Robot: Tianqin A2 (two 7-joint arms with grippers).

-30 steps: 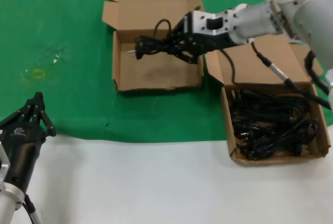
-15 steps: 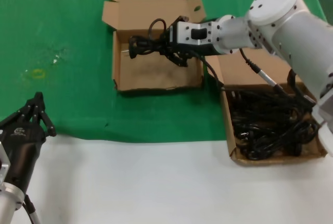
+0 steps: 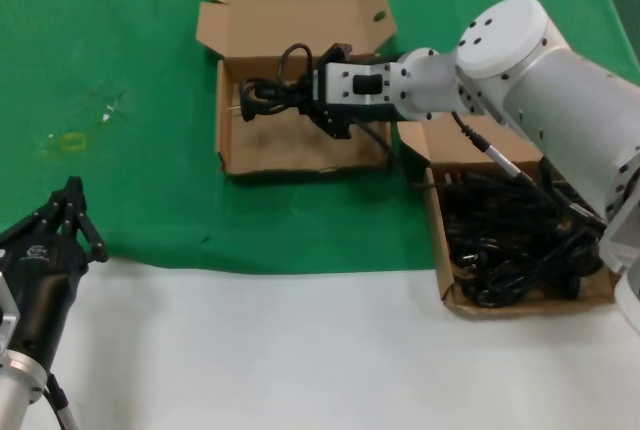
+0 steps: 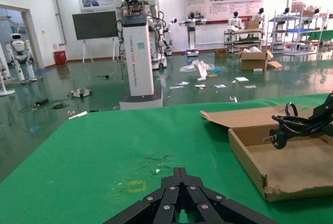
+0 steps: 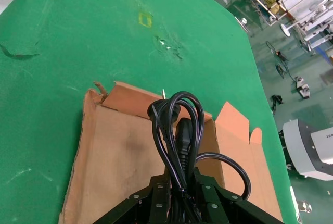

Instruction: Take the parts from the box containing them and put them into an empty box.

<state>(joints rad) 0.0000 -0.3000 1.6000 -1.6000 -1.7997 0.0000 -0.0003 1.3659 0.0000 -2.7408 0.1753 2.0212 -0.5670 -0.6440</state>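
Between the black fingers of the right gripper (image 3: pixel 318 103) hangs one bundled power cord (image 3: pixel 268 93), clamped tight. The right wrist view shows the fingers (image 5: pixel 156 199) closed around the bundle's lower end while its cord (image 5: pixel 174 130) rises from them in long folded loops, a chunky plug at the top with a metal pin poking out. One loose loop curls off to the side. Seen from the head camera, the bundle sticks out level from the gripper, plug end leading, above the floor of the empty box (image 3: pixel 232 135). That box is a shallow brown corrugated mailer, bare inside but for a dark smudge, its hinged lid (image 3: pixel 290 10) folded back flat on the green mat (image 3: pixel 120 50) with side tabs spread.

From the gripper the silver and white right arm (image 3: pixel 520 70) runs back across the second box (image 3: pixel 445 285), just beside the first on the robot's right. It is the same kind of mailer, and it holds a tangled heap of cords (image 3: pixel 510 230), thin black leads and plugs piled together.

Near the front edge, over the green mat, the left gripper (image 3: pixel 70 212) sits parked, its black fingers (image 4: pixel 179 195) drawn together to a point. A small white logo on its housing cannot be read.

Background posters and a white column in the left wrist view carry writing that is illegible.
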